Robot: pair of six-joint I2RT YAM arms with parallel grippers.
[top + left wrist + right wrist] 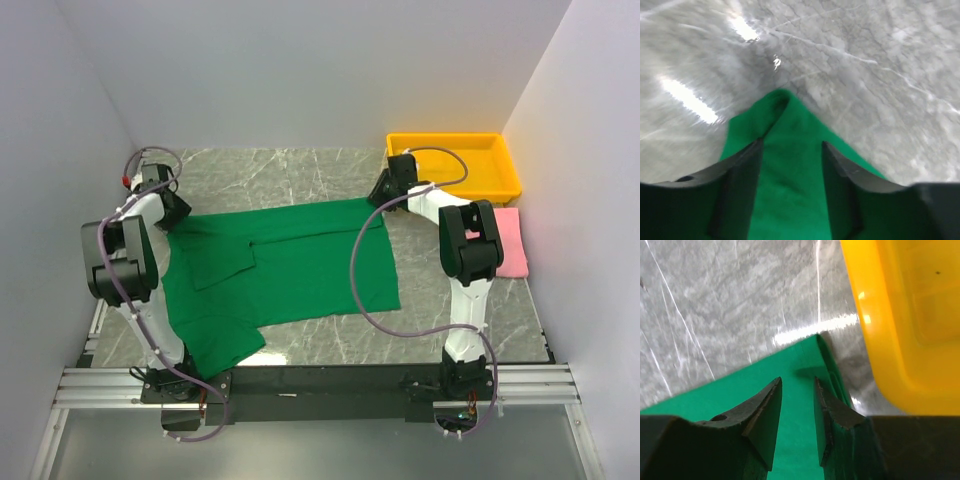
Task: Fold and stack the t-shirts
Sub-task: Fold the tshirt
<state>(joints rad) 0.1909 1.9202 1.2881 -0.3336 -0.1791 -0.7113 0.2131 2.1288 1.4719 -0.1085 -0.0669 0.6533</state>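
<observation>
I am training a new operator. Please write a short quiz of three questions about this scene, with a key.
1. True or false: the pink t-shirt lies inside the yellow tray.
2. The right gripper hangs over which part of the green t-shirt? A: the corner beside the tray. B: a sleeve. C: the middle.
3. How many t-shirts are in view?
Key: 1 false, it lies on the table; 2 A; 3 two.
</observation>
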